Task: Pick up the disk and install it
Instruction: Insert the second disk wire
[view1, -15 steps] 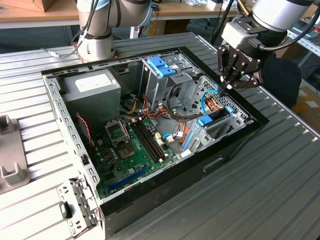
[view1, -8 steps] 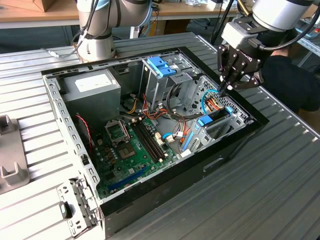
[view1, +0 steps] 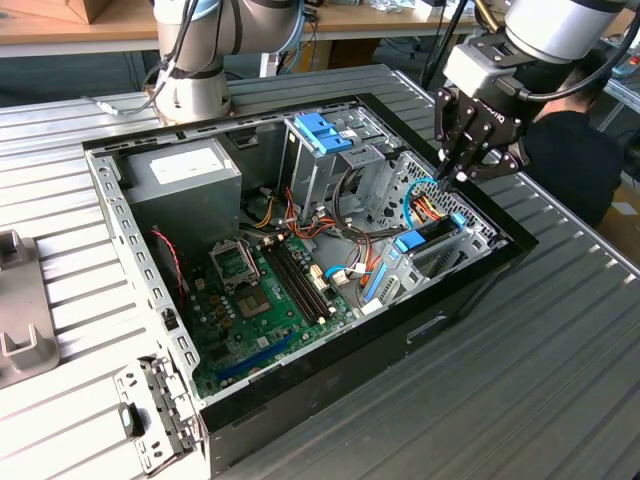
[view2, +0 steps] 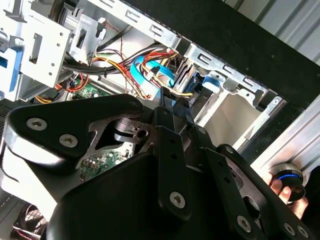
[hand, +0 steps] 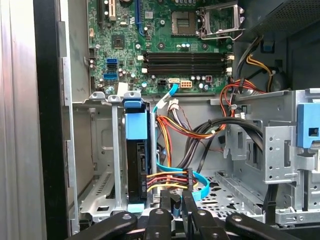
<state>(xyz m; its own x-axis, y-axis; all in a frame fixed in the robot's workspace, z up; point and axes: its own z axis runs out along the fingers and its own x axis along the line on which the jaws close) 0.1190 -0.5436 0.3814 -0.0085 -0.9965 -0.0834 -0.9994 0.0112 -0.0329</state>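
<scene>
The disk (hand: 136, 165) sits upright in its bay; the gripper (hand: 176, 200), fingers slightly open, hovers just beside it.

The computer case (view1: 130, 215) has bare, matt grey sheet-metal walls with punched holes, and a glossy black outer panel (view1: 440, 320) along its near side. The table (view1: 540, 400) is ribbed, brushed-looking grey metal. The motherboard (view1: 255, 300) is a green circuit board with a dull sheen. The disk (hand: 136, 150) shows a dark face in a smooth light blue plastic carrier. The drive cage (view1: 330, 165) is matt silver metal topped by a blue plastic latch (view1: 313, 132). The cables (hand: 175, 131) have smooth coloured plastic sheathing. The gripper (view1: 457, 172) is matt black with bright metal screws; the arm (view1: 560, 25) is glossy white-grey.
</scene>
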